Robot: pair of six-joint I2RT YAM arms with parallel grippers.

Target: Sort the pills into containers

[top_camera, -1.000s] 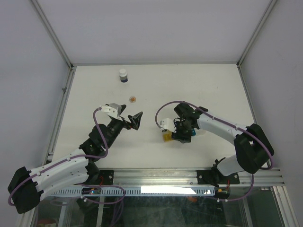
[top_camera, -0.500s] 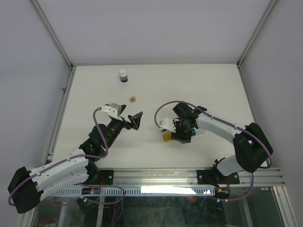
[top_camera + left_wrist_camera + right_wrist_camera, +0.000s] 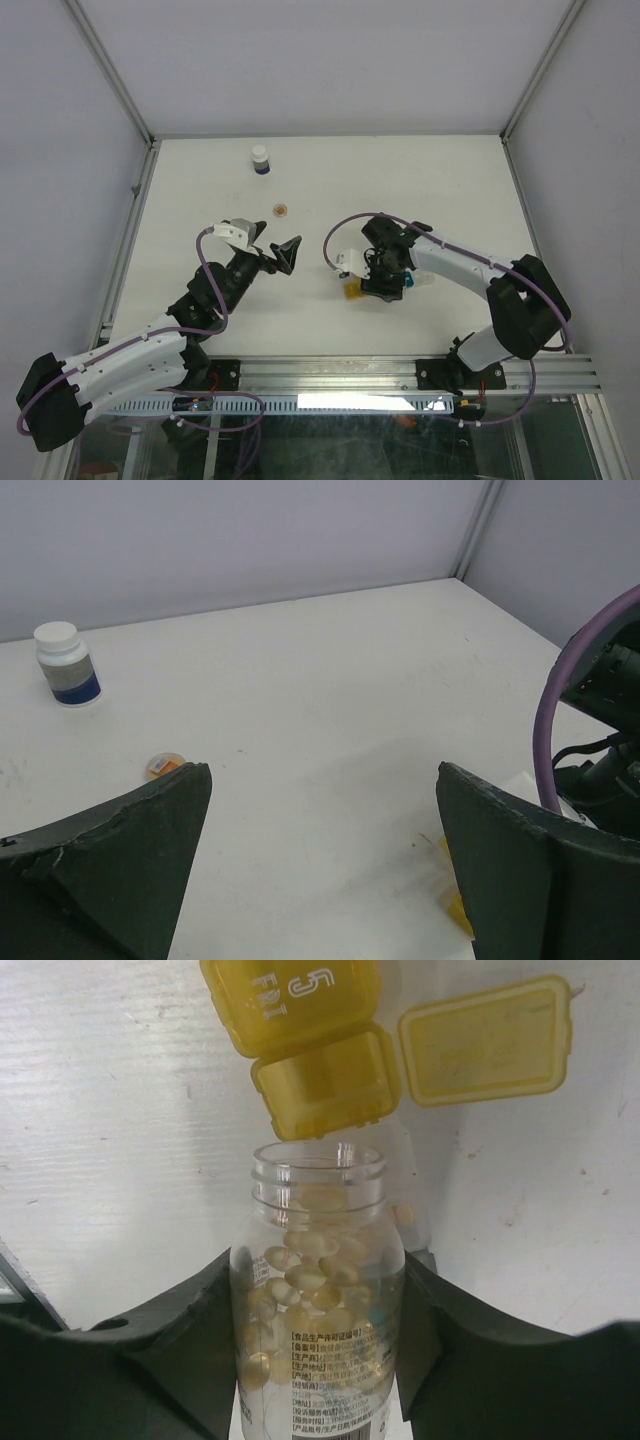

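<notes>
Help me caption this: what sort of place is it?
Likely a robot test cell: a white tabletop walled by plain grey panels, with two white-and-black robot arms bolted to an aluminium rail.

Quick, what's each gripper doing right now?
Left gripper: open, holding nothing.
Right gripper: closed on the clear pill bottle.

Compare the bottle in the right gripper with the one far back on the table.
The held bottle is clear, showing pale pills; the far bottle is white with a dark blue band. The held bottle is uncapped in the right gripper; the far bottle is capped and stands free. Both are small, round.
</notes>
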